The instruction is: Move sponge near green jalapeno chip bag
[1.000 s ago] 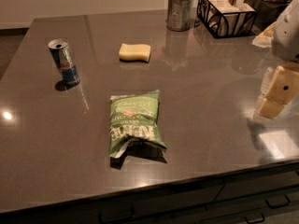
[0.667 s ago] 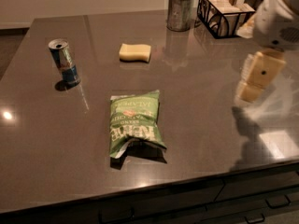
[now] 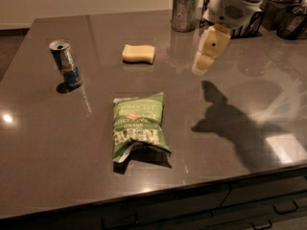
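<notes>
Landmark: the green jalapeno chip bag point(image 3: 137, 124) lies flat on the worktop point(image 3: 53, 143), near the middle of its front edge; crinkled; its white lettering reads upside down from the camera; a small red logo sits toward its far end; its near end is rumpled and throws a shadow.
Sponge: the sponge point(image 3: 138, 53) is pale yellow with wavy edges; it lies flat beyond the bag's far end, roughly in line with it; bare worktop shows between the two; nothing touches it.
Hand: the hand point(image 3: 199, 69) is cream-coloured and hangs from the white arm point(image 3: 231, 6); it is above the worktop, beyond the bag and to its right as the camera sees it; tilted, tip pointing down; level with the sponge but apart from it; it is fully open; nothing shows in it.
Can: a silver-blue drink can point(image 3: 65, 63) stands upright beyond the bag and to its left, well apart from it.
Cup: a metal cup point(image 3: 184, 14) holding white items stands at the far edge, well beyond the bag.
Basket: a dark wire basket point(image 3: 254, 25) sits far beyond the bag to the right; partly hidden by the arm.
Shadow: the arm's dark shadow point(image 3: 230, 123) falls on the worktop to the right of the bag.
Surface: dark grey and glossy, with light reflections; drawers point(image 3: 249, 200) with handles below the edge nearest the bag.
</notes>
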### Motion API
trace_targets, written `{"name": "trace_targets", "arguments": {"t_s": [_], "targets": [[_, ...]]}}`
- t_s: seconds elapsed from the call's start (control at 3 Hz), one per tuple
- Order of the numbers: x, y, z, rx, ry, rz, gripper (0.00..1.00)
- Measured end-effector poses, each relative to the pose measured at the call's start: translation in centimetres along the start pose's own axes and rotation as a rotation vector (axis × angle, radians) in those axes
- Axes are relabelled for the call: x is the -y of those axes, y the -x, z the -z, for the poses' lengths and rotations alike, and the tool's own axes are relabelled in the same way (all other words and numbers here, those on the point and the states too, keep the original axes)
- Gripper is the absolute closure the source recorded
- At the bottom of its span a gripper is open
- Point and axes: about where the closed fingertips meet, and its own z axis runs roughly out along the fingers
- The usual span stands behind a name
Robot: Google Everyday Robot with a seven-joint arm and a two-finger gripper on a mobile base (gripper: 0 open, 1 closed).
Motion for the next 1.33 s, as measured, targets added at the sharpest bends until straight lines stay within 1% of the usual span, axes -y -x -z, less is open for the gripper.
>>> {"name": "trace_targets", "arguments": {"t_s": [0.33, 0.67, 1.0, 1.33], "targets": [[3.7, 3.2, -3.7, 0.029, 0.002, -0.022, 0.00], [6.5, 5.6, -7.8, 0.038, 0.026, -0.053, 0.00], [7.8, 7.7, -12.7, 0.062, 0.069, -0.117, 0.00], [8.4, 8.9, -16.2, 0.084, 0.098, -0.178, 0.00]]}}
